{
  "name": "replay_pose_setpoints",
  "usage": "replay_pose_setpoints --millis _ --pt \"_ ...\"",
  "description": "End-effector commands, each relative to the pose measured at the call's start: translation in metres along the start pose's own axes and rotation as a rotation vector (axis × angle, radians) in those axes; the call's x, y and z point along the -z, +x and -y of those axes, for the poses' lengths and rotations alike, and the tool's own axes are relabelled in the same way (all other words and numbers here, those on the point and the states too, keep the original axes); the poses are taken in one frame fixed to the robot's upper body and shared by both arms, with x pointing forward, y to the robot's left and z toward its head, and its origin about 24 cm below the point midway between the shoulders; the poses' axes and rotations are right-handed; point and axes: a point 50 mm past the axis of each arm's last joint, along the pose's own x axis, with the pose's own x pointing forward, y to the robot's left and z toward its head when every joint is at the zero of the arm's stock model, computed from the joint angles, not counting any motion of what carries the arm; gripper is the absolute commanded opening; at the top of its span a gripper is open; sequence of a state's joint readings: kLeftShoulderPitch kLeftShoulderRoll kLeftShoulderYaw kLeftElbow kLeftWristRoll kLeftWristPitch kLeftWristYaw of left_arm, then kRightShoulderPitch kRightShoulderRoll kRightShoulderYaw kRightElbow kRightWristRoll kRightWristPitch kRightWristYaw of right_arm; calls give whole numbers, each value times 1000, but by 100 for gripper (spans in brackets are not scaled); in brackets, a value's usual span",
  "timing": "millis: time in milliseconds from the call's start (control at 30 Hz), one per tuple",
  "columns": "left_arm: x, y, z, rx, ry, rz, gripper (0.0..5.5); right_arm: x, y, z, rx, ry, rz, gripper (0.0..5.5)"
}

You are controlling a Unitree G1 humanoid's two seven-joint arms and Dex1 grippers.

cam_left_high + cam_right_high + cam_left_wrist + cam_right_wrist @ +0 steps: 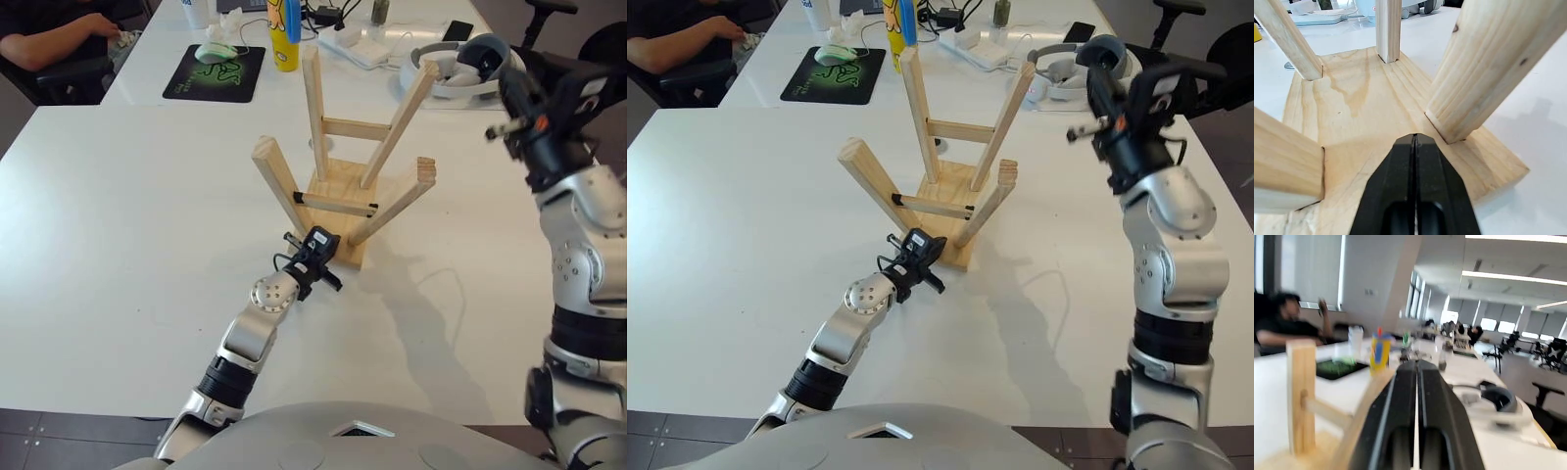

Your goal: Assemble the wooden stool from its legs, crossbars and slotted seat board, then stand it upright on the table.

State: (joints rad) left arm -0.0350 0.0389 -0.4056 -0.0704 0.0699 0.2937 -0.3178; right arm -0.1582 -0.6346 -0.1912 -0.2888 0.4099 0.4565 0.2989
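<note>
The stool (343,186) sits upside down on the tabletop (127,225), legs up; the left gripper (1414,142), fingers pressed together, points at the seat board's (1352,112) near edge; the right gripper (1417,364), also pressed together, hangs raised beside the stool.

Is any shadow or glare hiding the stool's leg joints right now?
Left eye view: the stool casts a soft shadow on the table toward the robot's right, off the joints; no glare. Left wrist view: seat board evenly lit, the shut left tool covering its near edge. Right wrist view: bright windows behind.
</note>
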Motion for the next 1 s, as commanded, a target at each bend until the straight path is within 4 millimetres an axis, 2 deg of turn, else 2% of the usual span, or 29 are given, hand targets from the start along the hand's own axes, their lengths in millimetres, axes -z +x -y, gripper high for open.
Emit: replay_pose_setpoints --millis 33,67,167,267,367,467,633,733,1000 --pt "-20 -29 -17 73 159 16 0 61 -41 -24 -235 29 -373 4" --pt "-19 -43 -26 122 193 -66 0 64 -47 -36 -311 64 -398 4" --pt "-22 -78 -51 238 267 -251 0 66 -63 -55 -424 149 -392 4" --pt "-27 -100 -73 299 280 -362 0 61 -74 -68 -526 216 -362 4" --pt "-29 -111 -90 336 274 -423 0 59 -80 -82 -613 268 -353 4" --pt "-26 -113 -101 337 276 -448 0 54 -76 -99 -706 317 -321 4" --pt "-20 -109 -99 346 240 -438 0 37 -50 -115 -727 379 -185 4" --pt "-15 -107 -98 345 227 -439 0 33 -37 -113 -679 366 -147 4" --pt "-15 -97 -85 352 197 -393 0 29 -15 -85 -545 205 -105 4"
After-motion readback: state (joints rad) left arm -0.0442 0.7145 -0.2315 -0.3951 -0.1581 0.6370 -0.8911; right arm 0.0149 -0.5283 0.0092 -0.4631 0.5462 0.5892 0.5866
